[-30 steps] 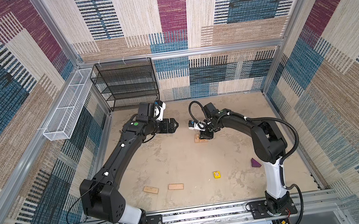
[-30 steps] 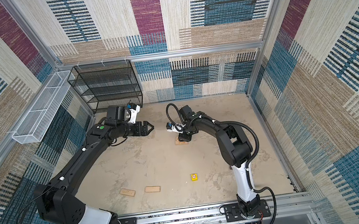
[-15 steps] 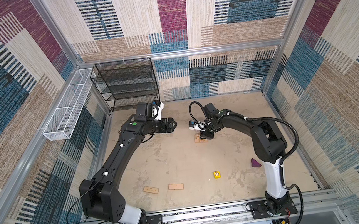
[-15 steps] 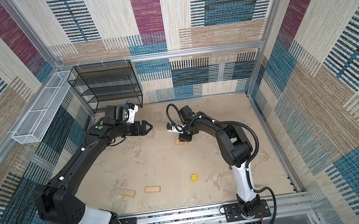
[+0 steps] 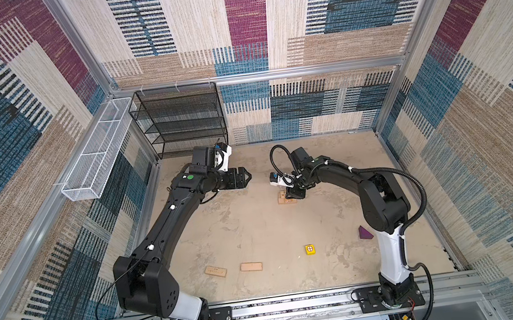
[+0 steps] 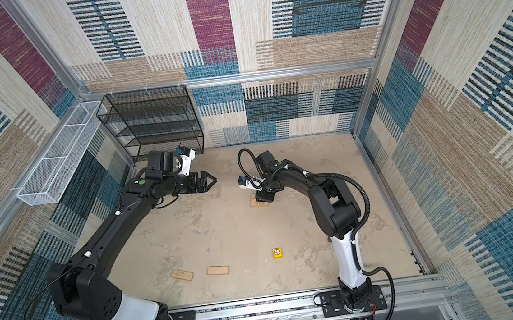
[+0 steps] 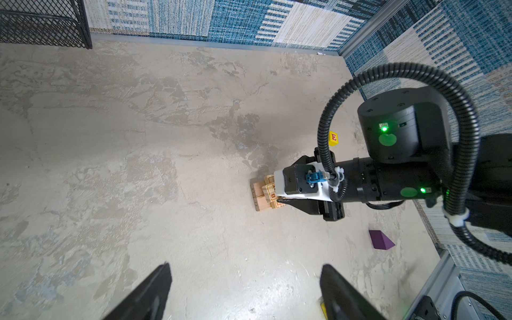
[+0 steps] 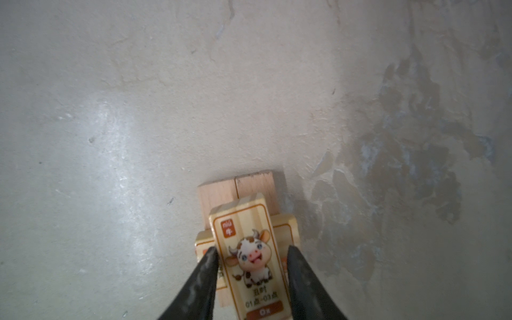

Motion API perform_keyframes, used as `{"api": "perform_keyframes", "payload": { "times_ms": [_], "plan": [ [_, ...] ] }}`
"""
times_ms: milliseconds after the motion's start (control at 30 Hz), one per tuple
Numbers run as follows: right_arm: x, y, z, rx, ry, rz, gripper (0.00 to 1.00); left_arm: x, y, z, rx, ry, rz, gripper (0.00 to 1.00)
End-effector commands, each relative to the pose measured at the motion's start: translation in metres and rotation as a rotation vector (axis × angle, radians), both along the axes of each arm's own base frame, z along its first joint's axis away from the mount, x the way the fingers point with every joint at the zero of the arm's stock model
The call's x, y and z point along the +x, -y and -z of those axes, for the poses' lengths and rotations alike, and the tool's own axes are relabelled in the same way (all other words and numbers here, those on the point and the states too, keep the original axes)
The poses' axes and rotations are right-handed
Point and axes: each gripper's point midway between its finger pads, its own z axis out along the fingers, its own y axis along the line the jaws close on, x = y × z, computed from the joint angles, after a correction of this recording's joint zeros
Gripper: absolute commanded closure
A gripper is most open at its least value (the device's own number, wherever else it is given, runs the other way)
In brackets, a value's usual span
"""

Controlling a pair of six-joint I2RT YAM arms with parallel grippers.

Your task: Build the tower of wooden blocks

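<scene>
- The right claw (image 8: 251, 249) points down at the far middle of the worktop (image 5: 256, 232), its fingers pressed to the long sides of a plank with a cartoon ox (image 8: 243, 221).
- That plank lies over a small stack of planks (image 7: 261, 194): a crosswise one under it, with two bare ones side by side at the bottom.
- The left claw (image 5: 245, 178) hovers well apart to the left, spread wide and empty.
- A lettered yellow cube (image 7: 333, 138) sits just behind the right arm.
- Toward the front lie a second yellow cube (image 5: 310, 249), a purple wedge (image 5: 365, 233), a printed loose plank (image 5: 216, 271) and a plain loose plank (image 5: 251, 266).
</scene>
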Motion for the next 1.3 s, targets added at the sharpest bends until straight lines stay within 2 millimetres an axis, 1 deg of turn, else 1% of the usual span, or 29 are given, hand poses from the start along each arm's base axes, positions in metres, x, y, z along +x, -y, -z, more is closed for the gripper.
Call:
{"api": "perform_keyframes", "payload": {
  "times_ms": [0,333,500,633,767,900,1133,1200,1267],
  "plan": [
    [0.001,-0.002,-0.002,0.009,-0.001,0.01,0.56,0.002,0.001,-0.003,-0.024,0.002,-0.01,0.11],
    [0.001,-0.002,-0.003,0.009,0.0,0.012,0.57,0.003,-0.002,-0.003,-0.031,-0.001,-0.02,0.12],
    [0.002,-0.001,-0.005,0.006,0.008,0.016,0.52,0.004,-0.003,-0.004,-0.036,-0.002,-0.021,0.12],
    [0.002,-0.002,-0.013,0.016,0.019,0.014,0.48,0.004,-0.004,-0.004,-0.036,-0.001,-0.024,0.12],
    [0.002,-0.002,-0.028,0.033,0.044,0.012,0.4,0.004,-0.006,-0.005,-0.033,0.002,-0.029,0.12],
    [0.0,-0.002,-0.051,0.062,0.075,0.024,0.36,0.005,-0.007,-0.004,-0.032,0.001,-0.031,0.12],
    [-0.013,-0.007,-0.093,0.164,0.156,0.03,0.33,0.005,-0.008,-0.004,-0.023,0.006,-0.036,0.13],
    [-0.019,-0.011,-0.097,0.173,0.173,0.034,0.33,0.005,-0.008,-0.004,-0.023,0.005,-0.036,0.13],
    [-0.027,-0.017,-0.097,0.164,0.183,0.038,0.33,0.005,-0.009,-0.003,-0.021,0.005,-0.038,0.13]
  ]
}}
